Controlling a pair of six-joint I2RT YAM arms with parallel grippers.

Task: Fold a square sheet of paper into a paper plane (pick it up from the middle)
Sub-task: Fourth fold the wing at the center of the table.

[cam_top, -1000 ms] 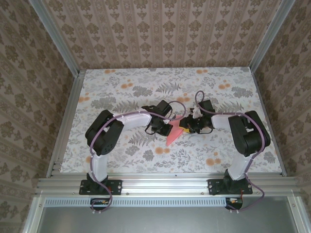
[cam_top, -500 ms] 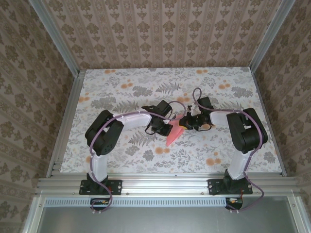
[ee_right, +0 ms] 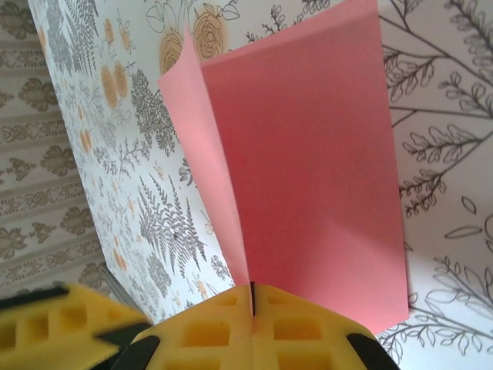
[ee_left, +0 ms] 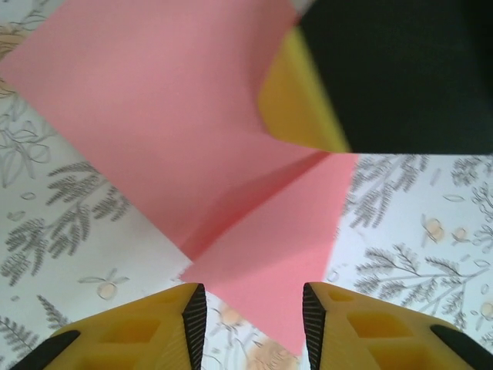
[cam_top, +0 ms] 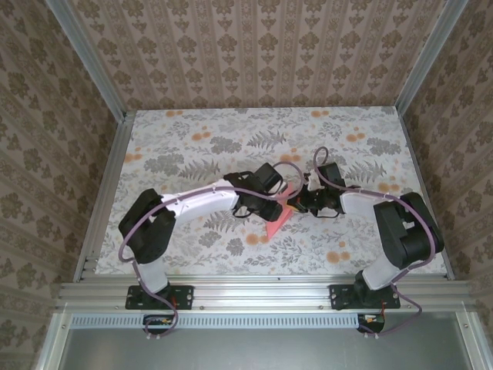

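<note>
Right fingers [ee_right: 208,335] are now clamping shut on the folded pink paper sheet [ee_right: 308,154] over the desk [cam_top: 192,123]. I am parting the left fingers [ee_left: 146,331], so the hand-over is completing.

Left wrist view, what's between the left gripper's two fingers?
A corner of the folded pink sheet of paper points into the gap of the left gripper, jaws apart and not pinching it, printed table beneath. The left wrist view shows it.

Pink sheet [cam_top: 276,225] being covered
Arms are hiding most of it overhead; blurred right fingers [ee_left: 296,100] are masking its upper corner.
</note>
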